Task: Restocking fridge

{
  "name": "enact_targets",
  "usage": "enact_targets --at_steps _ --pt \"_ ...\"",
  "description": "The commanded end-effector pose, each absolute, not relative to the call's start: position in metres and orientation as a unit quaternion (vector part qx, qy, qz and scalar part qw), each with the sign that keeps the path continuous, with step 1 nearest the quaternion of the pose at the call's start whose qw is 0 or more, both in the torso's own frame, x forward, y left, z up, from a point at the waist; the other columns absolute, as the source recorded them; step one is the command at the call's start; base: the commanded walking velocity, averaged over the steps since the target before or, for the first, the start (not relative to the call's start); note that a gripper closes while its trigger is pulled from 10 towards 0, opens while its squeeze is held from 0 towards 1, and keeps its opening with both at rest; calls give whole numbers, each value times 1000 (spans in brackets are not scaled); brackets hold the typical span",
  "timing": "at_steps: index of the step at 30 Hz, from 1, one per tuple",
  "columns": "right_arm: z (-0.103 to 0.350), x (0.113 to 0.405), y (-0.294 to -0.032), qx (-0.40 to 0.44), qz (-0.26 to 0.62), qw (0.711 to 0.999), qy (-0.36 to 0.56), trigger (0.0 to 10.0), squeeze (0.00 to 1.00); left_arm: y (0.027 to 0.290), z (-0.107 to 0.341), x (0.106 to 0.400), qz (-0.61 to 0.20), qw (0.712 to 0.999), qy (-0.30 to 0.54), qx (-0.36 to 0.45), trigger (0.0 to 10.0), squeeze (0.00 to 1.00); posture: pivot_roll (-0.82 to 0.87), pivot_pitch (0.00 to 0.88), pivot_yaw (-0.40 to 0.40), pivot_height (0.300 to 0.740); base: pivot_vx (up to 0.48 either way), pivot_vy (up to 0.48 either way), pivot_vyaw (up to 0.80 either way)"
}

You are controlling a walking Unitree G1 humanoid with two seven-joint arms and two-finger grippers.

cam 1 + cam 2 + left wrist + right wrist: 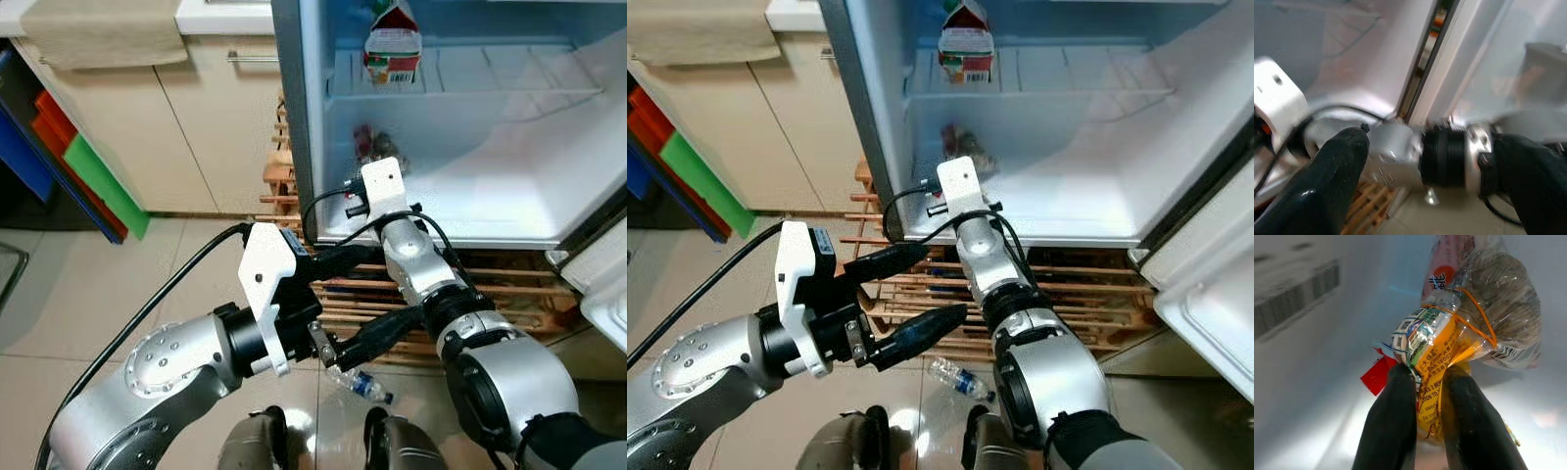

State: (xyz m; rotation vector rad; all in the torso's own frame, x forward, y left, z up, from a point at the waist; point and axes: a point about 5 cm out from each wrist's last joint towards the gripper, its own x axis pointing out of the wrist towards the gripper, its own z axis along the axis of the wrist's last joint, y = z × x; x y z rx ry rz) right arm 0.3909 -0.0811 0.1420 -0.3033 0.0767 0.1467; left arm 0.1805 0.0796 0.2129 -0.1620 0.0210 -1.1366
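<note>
My right arm reaches into the open fridge [490, 196]. Its gripper [1430, 377] is shut on a yellow printed packet [1437, 357] bound with an orange rubber band. The packet touches a clear bag of brown food [1508, 318] on the fridge's lower floor. In the left eye view these packets [372, 145] show just beyond the white wrist mount [382, 186]. A red and white carton [392, 44] stands on the shelf above. My left gripper [945, 281] stands open with nothing in it, in front of the fridge beside the right forearm.
The fridge rests on a wooden slatted pallet [490, 284]. A plastic bottle [361, 384] lies on the tiled floor near my feet. The fridge door [598, 284] hangs open at the right. Cream cabinets [196, 117], a towel [103, 29] and coloured boards [98, 181] stand at the left.
</note>
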Motion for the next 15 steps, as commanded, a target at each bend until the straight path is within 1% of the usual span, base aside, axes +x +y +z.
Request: enact_targets --at_steps 1,3,4,5,6,8,15 --pt "148 393 -76 -153 68 986 28 10000 0 81 214 174 -541 837 17 -78 10000 0 223 308 67 740 0 0 0" --pt "148 393 -74 -146 70 986 30 10000 0 80 215 170 -540 837 20 -82 10000 0 229 318 77 740 0 0 0" --pt "148 393 -72 -129 71 988 36 10000 141 80 215 168 -542 836 23 -83 10000 0 235 325 81 740 0 0 0" --pt "149 393 -71 -116 71 990 39 10000 141 79 215 166 -543 835 25 -84 10000 0 239 327 82 740 0 0 0" --pt "149 394 -71 -101 67 992 45 10000 1000 80 215 165 -543 835 27 -84 10000 0 242 329 82 740 0 0 0" --pt "153 395 -70 -83 62 994 46 10000 1000 80 215 163 -540 837 31 -84 10000 0 248 335 84 740 0 0 0" --pt "162 399 -69 -67 62 995 37 10000 1000 81 215 163 -534 840 37 -86 10000 0 238 336 76 740 0 0 0"
